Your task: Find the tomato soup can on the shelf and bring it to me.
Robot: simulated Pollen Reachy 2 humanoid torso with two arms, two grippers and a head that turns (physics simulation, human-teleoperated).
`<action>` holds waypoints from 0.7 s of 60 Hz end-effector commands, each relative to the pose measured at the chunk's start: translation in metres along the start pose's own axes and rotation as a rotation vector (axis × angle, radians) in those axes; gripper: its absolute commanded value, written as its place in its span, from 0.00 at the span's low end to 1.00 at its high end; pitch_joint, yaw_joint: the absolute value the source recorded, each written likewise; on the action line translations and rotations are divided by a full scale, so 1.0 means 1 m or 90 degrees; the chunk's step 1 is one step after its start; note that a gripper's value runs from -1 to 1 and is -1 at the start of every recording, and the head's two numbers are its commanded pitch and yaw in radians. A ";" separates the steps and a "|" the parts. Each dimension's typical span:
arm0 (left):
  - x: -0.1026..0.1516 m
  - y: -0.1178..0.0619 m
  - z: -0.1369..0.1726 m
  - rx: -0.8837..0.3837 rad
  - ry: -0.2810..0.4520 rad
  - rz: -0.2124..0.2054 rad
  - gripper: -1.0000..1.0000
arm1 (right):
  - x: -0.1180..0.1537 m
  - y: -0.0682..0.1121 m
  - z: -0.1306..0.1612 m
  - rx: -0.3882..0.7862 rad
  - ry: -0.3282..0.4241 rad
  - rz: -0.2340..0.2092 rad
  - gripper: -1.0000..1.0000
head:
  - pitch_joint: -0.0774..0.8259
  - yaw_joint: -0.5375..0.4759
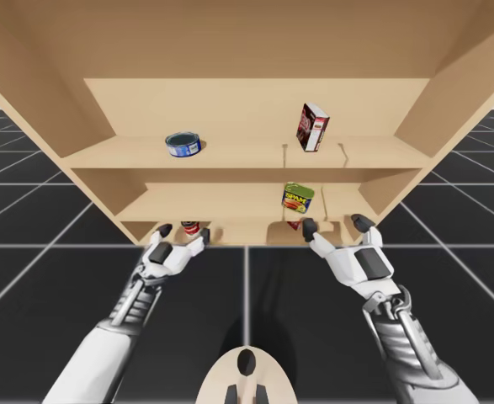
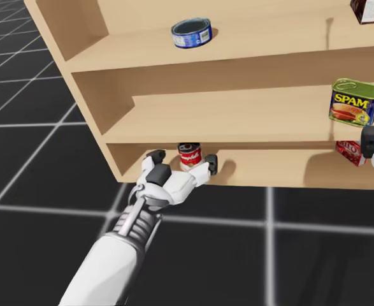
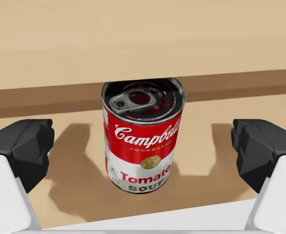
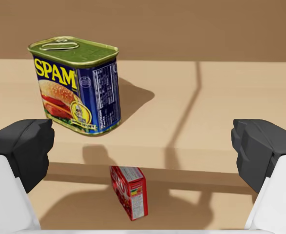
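shelf (image 1: 230, 156) (three boards) | tin (image 1: 183, 144), tilted box (image 1: 312, 127) | oblong can (image 1: 298, 198) | soup can (image 3: 143, 136), carton (image 4: 129, 191)

Simulator scene, black grid floor (image 1: 28, 286), wooden shelf (image 1: 238, 156)

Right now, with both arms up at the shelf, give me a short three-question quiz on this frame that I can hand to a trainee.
1. True or false: my left gripper is shut on the red-and-white round tomato soup can.
2. Of the three boards of the shelf in the high view, which bears the blue-and-green rectangular can? A) upper B) middle C) lowest
3. Fill in: the small red box stands on the same board as the ____.
Key: 1 false, its fingers stand clear of the can on both sides. 2 B. 3 tomato soup can.
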 end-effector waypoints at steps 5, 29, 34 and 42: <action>-0.009 -0.010 -0.037 0.001 0.035 0.055 0.00 | -0.001 0.002 0.000 -0.003 -0.001 -0.011 0.00 | 0.74 0.80; -0.013 -0.018 -0.037 -0.023 0.036 0.050 1.00 | 0.000 0.001 0.000 -0.004 -0.003 -0.014 0.00 | 0.74 0.80; -0.012 -0.020 -0.036 -0.027 0.027 0.044 1.00 | 0.000 0.001 0.000 -0.004 -0.003 -0.015 0.00 | 0.74 0.80; -0.001 -0.020 -0.031 -0.036 -0.035 0.035 1.00 | 0.000 0.001 0.000 -0.005 -0.004 -0.016 0.00 | 0.73 0.80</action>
